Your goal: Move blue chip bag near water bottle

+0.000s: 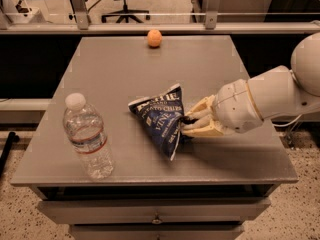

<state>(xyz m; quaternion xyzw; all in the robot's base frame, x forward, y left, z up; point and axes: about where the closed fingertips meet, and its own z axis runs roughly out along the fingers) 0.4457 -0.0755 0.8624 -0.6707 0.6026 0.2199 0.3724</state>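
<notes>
Navy-blue foil, crinkled and catching pale glints, makes up the blue chip bag (159,118), which sits at the centre of the frame with white lettering across its face and a pale sealed strip along its lower edge. It stands tilted on one corner rather than lying flat, because the claw (189,124) grips it by the right-hand side, its cream fingers (200,115) clenched on the foil. The white arm (272,95) reaches in from the right of the frame, low over the grey surface (115,69). Whether the bag's bottom corner touches the surface I cannot tell. The water bottle (88,136) stands upright at lower left, near the bag but apart from it. An orange ball (154,38) rests at the top centre.
</notes>
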